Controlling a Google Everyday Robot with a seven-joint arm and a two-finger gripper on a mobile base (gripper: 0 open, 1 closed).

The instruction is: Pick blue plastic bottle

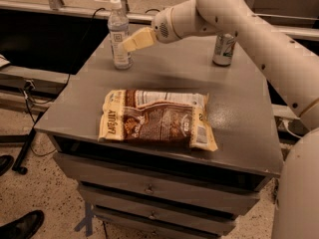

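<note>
Arm (259,39) comes in from the right across the far half of the cabinet (239,128) top, so the wrist meets the target side-on, not from above. Cabinet is a grey drawer unit, and its flat top carries everything. Bag (157,118) lies flat in the near middle, well clear of the reach line, so you can ignore it. Bottle (118,34) stands upright at the far left, white cap up and label toward you, which suits a side grasp round the body. Can (224,48) stands far right, partly behind the arm and well apart from the bottle; it is not your target. Gripper (132,42) sits at label height just right of the bottle, its tip overlapping the bottle's edge in this view. You can't tell contact here, but it is open. My read: final approach, bottle not yet lifted off the top. A tall, light bottle could tip if nudged, so come in level.
</note>
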